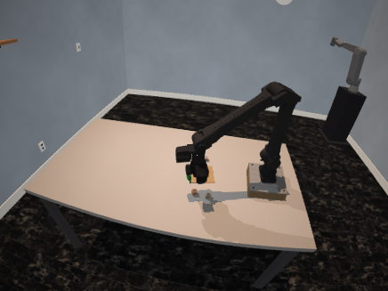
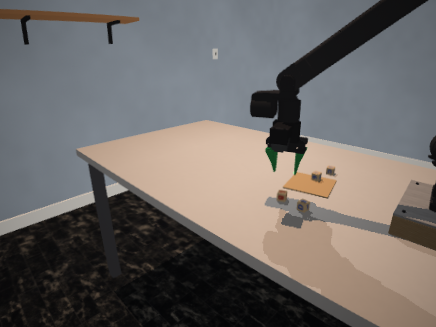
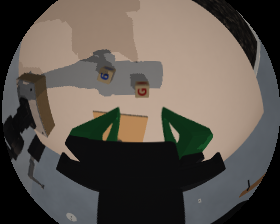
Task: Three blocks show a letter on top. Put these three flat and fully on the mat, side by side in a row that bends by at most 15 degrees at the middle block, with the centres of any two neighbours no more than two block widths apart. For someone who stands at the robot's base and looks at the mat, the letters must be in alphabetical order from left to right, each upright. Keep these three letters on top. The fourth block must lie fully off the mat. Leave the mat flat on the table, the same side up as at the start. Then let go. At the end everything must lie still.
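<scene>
My gripper (image 2: 285,172) (image 3: 140,111) is open and empty, above the table near the left edge of the mat (image 1: 211,176) (image 2: 300,184) (image 3: 134,128) in the exterior view. A block with a red G (image 1: 194,192) (image 2: 282,196) (image 3: 142,90) lies off the mat, in front of it in the exterior view. A block with a blue mark (image 1: 208,196) (image 2: 303,206) (image 3: 105,75) lies beside it, also off the mat; its mark is hard to read. A third block (image 2: 316,176) sits on the mat near its back edge. A fourth block (image 2: 330,170) lies behind the mat. Their top faces are unclear.
The robot's base (image 1: 267,181) (image 2: 417,209) (image 3: 37,102) stands on the table (image 1: 111,166) (image 2: 200,162), to the right of the mat in the top and exterior views. The arm's shadow falls across the two front blocks. The arm hides part of the mat in the top view.
</scene>
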Controlling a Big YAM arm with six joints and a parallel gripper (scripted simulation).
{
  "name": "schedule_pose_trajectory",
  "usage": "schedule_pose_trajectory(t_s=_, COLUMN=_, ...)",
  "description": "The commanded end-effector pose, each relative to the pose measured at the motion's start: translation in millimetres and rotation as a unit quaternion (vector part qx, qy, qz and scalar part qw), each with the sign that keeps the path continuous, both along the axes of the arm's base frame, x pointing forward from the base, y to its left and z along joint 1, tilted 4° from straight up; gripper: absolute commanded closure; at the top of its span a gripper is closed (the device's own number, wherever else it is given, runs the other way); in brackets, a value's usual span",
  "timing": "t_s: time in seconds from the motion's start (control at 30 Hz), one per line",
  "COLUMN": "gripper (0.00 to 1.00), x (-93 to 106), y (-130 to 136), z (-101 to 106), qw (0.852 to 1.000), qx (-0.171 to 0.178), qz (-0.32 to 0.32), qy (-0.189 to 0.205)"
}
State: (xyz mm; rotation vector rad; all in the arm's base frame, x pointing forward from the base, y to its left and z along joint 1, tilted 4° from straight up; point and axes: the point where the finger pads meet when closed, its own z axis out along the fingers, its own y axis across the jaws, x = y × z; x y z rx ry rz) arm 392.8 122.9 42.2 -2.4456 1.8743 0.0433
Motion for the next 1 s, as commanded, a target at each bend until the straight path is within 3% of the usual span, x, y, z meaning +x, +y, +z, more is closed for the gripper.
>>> schedule_pose_trajectory(t_s=0.0, gripper=0.42, x=8.1, y=1.6, z=-1.7, qw=1.000, qx=0.005, qz=0.005, qy=-0.009)
schedule_pose_trajectory(t_s=0.53, gripper=0.42, x=4.4, y=4.8, z=-20.6, qw=1.000, qx=0.004, qz=0.008, qy=-0.005)
schedule_pose_trajectory(t_s=0.57, gripper=0.42, x=15.0, y=8.3, z=-15.0, qw=1.000, qx=0.007, qz=0.008, qy=-0.016)
schedule_pose_trajectory(t_s=0.67, gripper=0.42, x=4.2, y=6.4, z=-27.1, qw=1.000, qx=0.004, qz=0.008, qy=-0.005)
schedule_pose_trajectory(t_s=0.97, gripper=0.42, x=4.5, y=7.5, z=-40.9, qw=1.000, qx=0.004, qz=0.005, qy=-0.004)
